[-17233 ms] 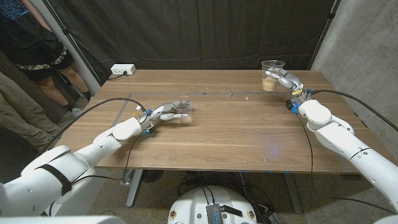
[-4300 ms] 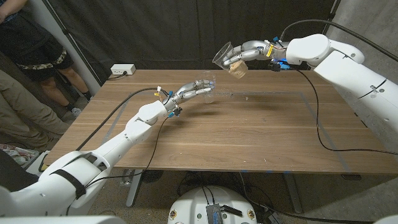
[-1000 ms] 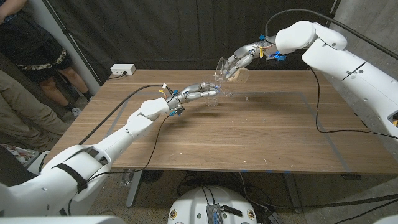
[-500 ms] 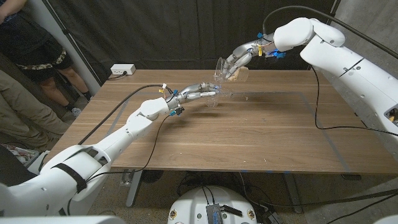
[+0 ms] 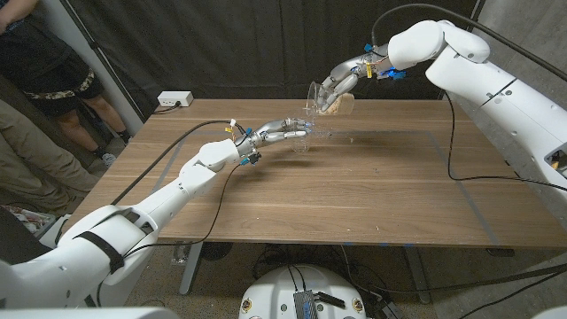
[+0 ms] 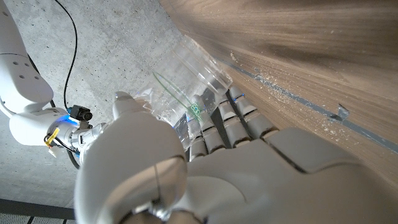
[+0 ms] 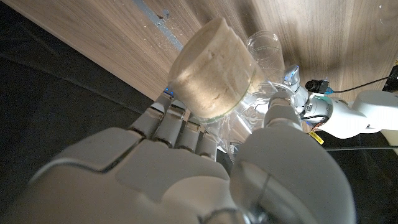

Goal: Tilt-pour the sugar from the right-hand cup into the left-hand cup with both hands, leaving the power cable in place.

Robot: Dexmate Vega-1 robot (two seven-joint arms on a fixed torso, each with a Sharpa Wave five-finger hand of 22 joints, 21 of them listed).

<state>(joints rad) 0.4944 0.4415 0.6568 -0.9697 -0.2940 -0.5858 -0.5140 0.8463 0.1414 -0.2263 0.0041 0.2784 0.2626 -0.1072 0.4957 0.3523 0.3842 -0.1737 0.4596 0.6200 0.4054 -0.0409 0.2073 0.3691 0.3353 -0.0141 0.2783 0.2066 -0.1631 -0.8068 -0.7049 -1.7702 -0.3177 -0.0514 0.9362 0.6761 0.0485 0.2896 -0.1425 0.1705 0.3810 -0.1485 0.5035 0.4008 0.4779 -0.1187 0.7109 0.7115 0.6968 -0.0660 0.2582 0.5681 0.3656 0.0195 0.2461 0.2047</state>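
Light fell evenly from overhead, bright on the wooden table (image 5: 354, 186) and dim against the black curtain (image 5: 266, 44) beyond the hands. Soft shadows lay beneath both arms. Glare whitened the left hand (image 6: 186, 168) and right hand (image 7: 186, 174) in the wrist views, both close and slightly blurred.

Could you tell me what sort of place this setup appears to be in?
Probably a robotics lab or test bay: a plain wooden table backed by black curtains, a bare concrete wall, and a white power strip.
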